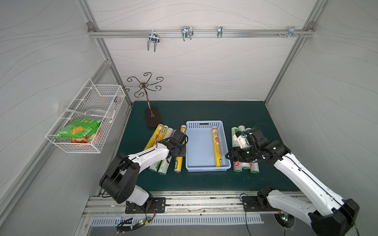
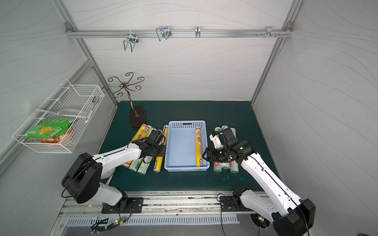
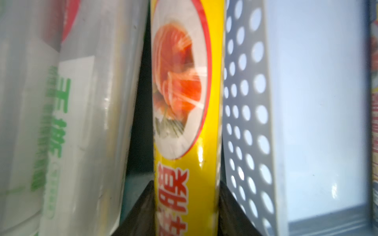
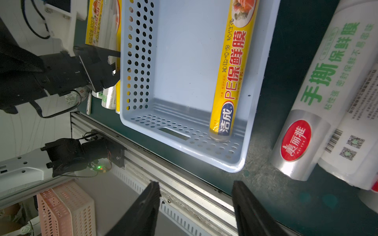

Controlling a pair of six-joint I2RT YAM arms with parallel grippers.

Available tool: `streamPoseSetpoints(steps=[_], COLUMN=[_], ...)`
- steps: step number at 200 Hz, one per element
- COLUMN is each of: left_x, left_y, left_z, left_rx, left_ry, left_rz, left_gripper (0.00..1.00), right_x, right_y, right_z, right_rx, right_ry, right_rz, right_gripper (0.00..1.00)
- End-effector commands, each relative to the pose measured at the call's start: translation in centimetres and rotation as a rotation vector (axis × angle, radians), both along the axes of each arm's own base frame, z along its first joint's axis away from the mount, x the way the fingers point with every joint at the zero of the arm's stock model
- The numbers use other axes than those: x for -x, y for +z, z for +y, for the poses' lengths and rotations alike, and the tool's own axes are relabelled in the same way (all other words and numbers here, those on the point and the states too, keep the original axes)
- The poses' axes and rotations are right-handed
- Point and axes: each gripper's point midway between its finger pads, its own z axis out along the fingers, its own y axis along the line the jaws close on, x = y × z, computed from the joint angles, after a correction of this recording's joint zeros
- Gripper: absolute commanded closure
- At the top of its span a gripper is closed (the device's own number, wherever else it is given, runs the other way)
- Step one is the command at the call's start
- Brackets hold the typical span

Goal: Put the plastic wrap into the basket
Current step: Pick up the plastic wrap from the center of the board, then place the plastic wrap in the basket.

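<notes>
Plastic wrap, one yellow-labelled roll [image 3: 184, 102] of it, is clamped between the narrow-set jaws of the left gripper [image 3: 186, 185], which grips it partway along its length. This held roll lies lengthwise just beside the left wall of the basket [image 1: 198, 151]; whether it is lifted off the green mat [image 1: 204, 181] cannot be told. Above the gripper the left wrist bends steeply down, the white forearm [image 1: 150, 153] slants away from the basket toward the front left, and the black elbow [image 1: 119, 177] stands raised over the arm's base at the front rail. Left of the basket, beyond the held roll, lie two white green-printed rolls [image 1: 161, 168] and two more yellow rolls [image 1: 154, 138], all close together. The right gripper [image 1: 227, 156] hangs just outside the basket's right wall near its front corner, jaws parted and holding nothing, its black fingers [image 4: 248, 206] well apart in the right wrist view. Its wrist is turned sideways so the gripper points at the basket, and the forearm [image 1: 302, 175] runs back and down to a big elbow at the front right. Under that wrist, right of the basket, three white rolls [image 4: 319, 98] lie side by side. Inside the basket, one yellow roll [image 1: 217, 146] lies lengthwise against the right wall.
</notes>
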Motion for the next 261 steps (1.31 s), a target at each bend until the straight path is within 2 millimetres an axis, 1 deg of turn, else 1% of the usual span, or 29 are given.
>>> streamPoseSetpoints(steps=[1, 33, 50, 75, 106, 132, 151, 184, 205, 219, 246, 261], left_x=[-0.4, -0.4, -0.3, -0.2, -0.2, -0.4, -0.8, -1.5, -1.9, -2.1, -2.4, -2.5], left_y=[3.0, 5.8, 7.6, 10.2, 12.6, 13.8, 14.5, 14.9, 14.6, 14.0, 12.4, 11.5], left_z=[-0.2, 1.0, 1.7, 1.9, 1.2, 0.2, -1.1, -4.1, -6.1, -7.5, -9.7, -10.8], left_rx=[0.026, -0.005, -0.009, 0.022, 0.089, 0.128, 0.151, 0.172, 0.175, 0.177, 0.164, 0.159], left_ry=[0.014, 0.065, 0.095, 0.126, 0.139, 0.146, 0.143, 0.117, 0.096, 0.084, 0.060, 0.053], left_rz=[-0.048, -0.078, -0.101, -0.136, -0.145, -0.151, -0.157, -0.164, -0.160, -0.150, -0.109, -0.096], left_gripper=[0.70, 0.70, 0.69, 0.69, 0.70, 0.71, 0.72, 0.73, 0.73, 0.73, 0.73, 0.73], right_x=[0.1, 0.1, 0.1, 0.1, 0.1, 0.1, 0.1, 0.0, -0.1, -0.1, -0.3, -0.3], right_y=[0.1, 0.4, 0.5, 0.6, 0.6, 0.7, 0.7, 0.6, 0.4, 0.2, -0.2, -0.3], right_z=[0.1, 0.1, 0.0, 0.0, -0.1, -0.2, -0.4, -0.7, -1.0, -1.1, -1.5, -1.7], right_rx=[-0.018, -0.022, -0.022, -0.023, -0.020, -0.018, -0.011, 0.008, 0.022, 0.030, 0.055, 0.069], right_ry=[-0.004, -0.005, -0.008, -0.011, -0.014, -0.017, -0.022, -0.027, -0.030, -0.033, -0.046, -0.049], right_rz=[0.006, 0.004, -0.001, -0.006, -0.011, -0.017, -0.021, -0.034, -0.041, -0.040, -0.040, -0.038], right_gripper=[0.39, 0.39, 0.39, 0.39, 0.39, 0.39, 0.39, 0.38, 0.37, 0.36, 0.33, 0.27])
